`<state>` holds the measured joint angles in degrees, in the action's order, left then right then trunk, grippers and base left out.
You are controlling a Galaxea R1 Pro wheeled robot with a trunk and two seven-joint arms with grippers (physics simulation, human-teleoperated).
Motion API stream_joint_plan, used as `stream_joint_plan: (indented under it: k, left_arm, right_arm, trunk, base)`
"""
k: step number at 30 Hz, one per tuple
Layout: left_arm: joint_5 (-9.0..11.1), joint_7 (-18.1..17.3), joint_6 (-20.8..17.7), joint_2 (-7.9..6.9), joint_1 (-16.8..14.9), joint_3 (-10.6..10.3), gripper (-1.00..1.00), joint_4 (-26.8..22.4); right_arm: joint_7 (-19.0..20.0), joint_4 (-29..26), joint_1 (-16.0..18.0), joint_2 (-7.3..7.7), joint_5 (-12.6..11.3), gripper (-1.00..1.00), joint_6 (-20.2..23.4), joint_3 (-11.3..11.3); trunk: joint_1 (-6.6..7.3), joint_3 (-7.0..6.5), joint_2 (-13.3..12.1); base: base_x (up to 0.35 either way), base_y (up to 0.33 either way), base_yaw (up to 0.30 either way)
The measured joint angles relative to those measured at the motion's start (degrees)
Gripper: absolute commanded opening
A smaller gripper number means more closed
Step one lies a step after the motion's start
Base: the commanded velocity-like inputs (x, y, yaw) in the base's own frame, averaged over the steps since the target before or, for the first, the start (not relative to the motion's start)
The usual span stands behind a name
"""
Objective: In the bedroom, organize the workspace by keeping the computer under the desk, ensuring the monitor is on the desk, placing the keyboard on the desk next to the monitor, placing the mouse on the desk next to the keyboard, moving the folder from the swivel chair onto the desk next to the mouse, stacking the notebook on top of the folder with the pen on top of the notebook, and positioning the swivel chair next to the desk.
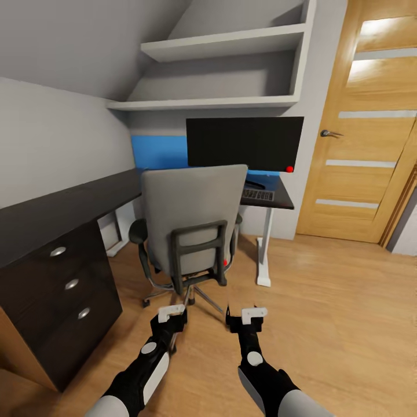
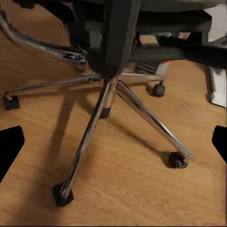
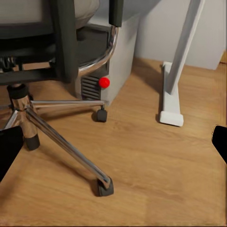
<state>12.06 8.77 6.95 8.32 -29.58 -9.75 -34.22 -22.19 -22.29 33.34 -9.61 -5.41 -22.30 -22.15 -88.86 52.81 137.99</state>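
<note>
Ahead, swivel chair (image 1: 194, 223) just beyond both arms' fingers (image 1: 172, 313).

Grey chair (image 1: 194, 217) backs toward camera, before black bench (image 1: 69, 202); monitor (image 1: 244, 142) and keyboard (image 1: 257, 195) on bench.

No text, label, brand, number or sign can be read anywhere: the monitor (image 1: 244, 142) front is blank black, and the keyboard (image 1: 256, 194) keys below it are too small to read.
</note>
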Motion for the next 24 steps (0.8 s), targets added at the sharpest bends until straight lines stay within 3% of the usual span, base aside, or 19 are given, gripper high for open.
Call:
stream_joint_plan:
  k: [24]
  left_arm:
    - [-0.1,0.1,0.1,-0.06,0.0,0.1,1.00,1.7]
  right_arm:
    - [0.0,0.0,0.0,0.05,0.0,1.00,0.0,0.0]
  trunk:
    - [0.00,0.00,0.0]
  base:
    - [-0.334,0.000,0.000]
